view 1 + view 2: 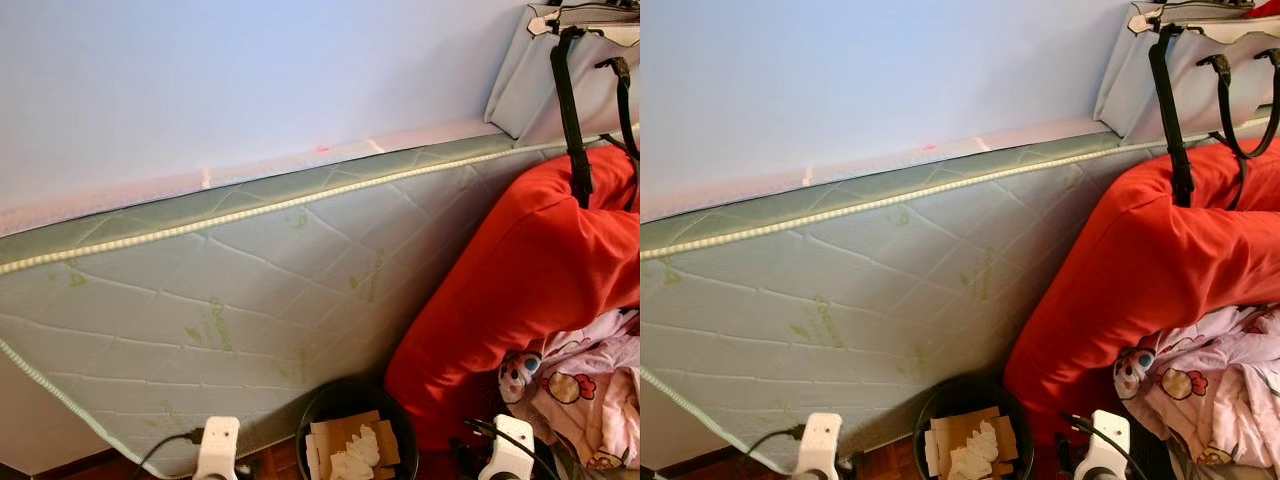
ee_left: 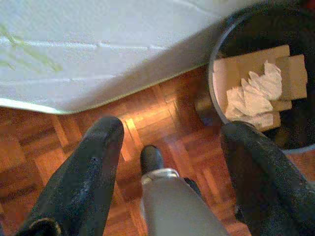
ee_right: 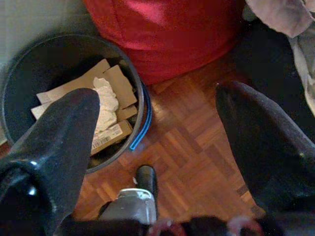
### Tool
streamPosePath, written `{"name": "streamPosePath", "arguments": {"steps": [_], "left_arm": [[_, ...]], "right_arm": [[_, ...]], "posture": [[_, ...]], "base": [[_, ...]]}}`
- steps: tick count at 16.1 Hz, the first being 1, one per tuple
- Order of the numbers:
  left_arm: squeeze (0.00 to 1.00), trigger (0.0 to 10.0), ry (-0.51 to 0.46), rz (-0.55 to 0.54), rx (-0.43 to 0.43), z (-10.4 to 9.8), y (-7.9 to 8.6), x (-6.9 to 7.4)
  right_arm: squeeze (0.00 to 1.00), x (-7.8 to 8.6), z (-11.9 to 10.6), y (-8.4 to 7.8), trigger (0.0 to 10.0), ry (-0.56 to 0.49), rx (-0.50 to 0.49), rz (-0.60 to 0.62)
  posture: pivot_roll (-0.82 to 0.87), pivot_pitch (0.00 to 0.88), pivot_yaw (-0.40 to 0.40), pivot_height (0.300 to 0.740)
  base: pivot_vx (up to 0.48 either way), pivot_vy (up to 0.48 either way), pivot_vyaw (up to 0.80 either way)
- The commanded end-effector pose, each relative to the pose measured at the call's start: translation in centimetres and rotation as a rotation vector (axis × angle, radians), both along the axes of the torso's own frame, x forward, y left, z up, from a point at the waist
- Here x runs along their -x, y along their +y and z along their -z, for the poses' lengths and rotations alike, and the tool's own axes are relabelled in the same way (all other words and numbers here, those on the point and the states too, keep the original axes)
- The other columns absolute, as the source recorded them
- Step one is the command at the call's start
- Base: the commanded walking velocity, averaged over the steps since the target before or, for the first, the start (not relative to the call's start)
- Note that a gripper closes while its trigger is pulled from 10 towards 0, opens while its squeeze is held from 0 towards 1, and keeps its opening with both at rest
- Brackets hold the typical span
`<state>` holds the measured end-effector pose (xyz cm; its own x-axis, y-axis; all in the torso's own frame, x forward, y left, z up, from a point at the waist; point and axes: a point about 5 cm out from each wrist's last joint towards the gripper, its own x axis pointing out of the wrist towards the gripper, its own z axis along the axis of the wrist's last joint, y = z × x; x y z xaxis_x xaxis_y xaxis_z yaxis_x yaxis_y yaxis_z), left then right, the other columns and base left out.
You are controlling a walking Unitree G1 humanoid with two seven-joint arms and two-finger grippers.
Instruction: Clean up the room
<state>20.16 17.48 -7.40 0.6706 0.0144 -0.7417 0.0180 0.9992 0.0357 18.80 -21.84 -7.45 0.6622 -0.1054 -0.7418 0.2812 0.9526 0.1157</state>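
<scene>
Both arms are hanging low in front of the robot, pointing down at the wooden floor [image 2: 172, 123]. The left gripper [image 2: 167, 147] is hovering over the floor with its two black fingers [image 2: 83, 177] spread wide apart, holding nothing. The right gripper [image 3: 152, 142] is doing the same, wide open and holding nothing, just beside the bin [image 3: 135, 93].

The black round bin is sitting on the floor between the two grippers, touching the side of the mattress [image 1: 200, 290]. Flat pieces of brown cardboard [image 2: 231, 73] and crumpled white paper [image 2: 256, 93] are lying inside it. One piece of cardboard is showing a white label with a barcode [image 3: 106, 137], but the writing is too small to read.

A big red pillow [image 1: 520, 280] is leaning against the mattress next to the bin. A pink cartoon cloth [image 1: 585, 385] is lying beside it. A pale bag [image 1: 560, 80] with black straps is resting above the pillow.
</scene>
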Motion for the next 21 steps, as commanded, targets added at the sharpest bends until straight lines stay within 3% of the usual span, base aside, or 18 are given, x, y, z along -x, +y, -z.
{"name": "streamPosePath", "arguments": {"steps": [1, 10, 17, 21], "left_arm": [[0.0, 10.0, 0.006, 0.024, -0.027, -0.1, 0.3, -0.2], [0.0, 10.0, -0.015, 0.031, -0.085, -1.1, 3.3, -1.2], [0.0, 10.0, 0.001, -0.004, -0.07, -0.8, 3.0, -0.8], [0.0, 10.0, 0.027, -0.06, -0.063, -0.2, 3.4, 0.4]], "right_arm": [[0.0, -0.6, -0.3, 0.1, 10.0, -0.005, -0.011, 0.008], [0.0, -1.8, -0.3, 3.2, 10.0, -0.004, -0.078, 0.062], [0.0, -1.5, -0.1, 3.0, 10.0, 0.001, -0.067, 0.065], [0.0, -0.4, 0.5, 3.2, 10.0, 0.049, -0.062, 0.035]], "posture": [[-0.03, 0.0, -0.038, 0.726], [-0.02, 0.0, 0.078, 0.726], [-0.04, 0.0, 0.07, 0.726], [-0.02, 0.0, 0.045, 0.726]], "base": [[0.0, 0.0, 0.0], [0.0, 0.0, 0.0], [0.0, 0.0, 0.0], [0.0, 0.0, -0.37]]}}
